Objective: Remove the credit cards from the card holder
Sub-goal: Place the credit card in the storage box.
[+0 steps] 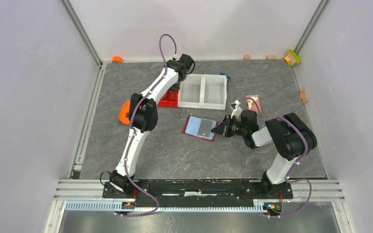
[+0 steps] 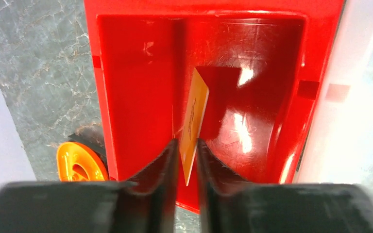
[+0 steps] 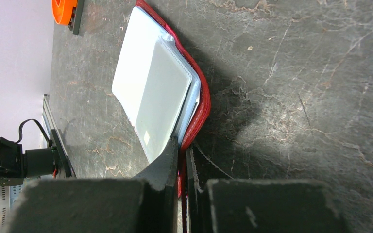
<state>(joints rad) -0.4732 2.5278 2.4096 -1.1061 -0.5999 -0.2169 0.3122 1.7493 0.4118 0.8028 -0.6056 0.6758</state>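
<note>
The card holder lies open on the table, a dark red wallet with a pale grey-blue credit card on its lining. My right gripper is shut on the holder's red near edge. My left gripper hangs over the bright red bin. In the left wrist view a tan-orange credit card stands on edge, tilted, inside the bin. Its lower corner sits between my left gripper's slightly parted jaws, with a gap beside it. No black card shows.
A white two-compartment bin stands right of the red bin. An orange roll sits by the left arm's elbow and shows again. A pink-and-white patterned card lies behind the right arm. Small blocks line the back wall.
</note>
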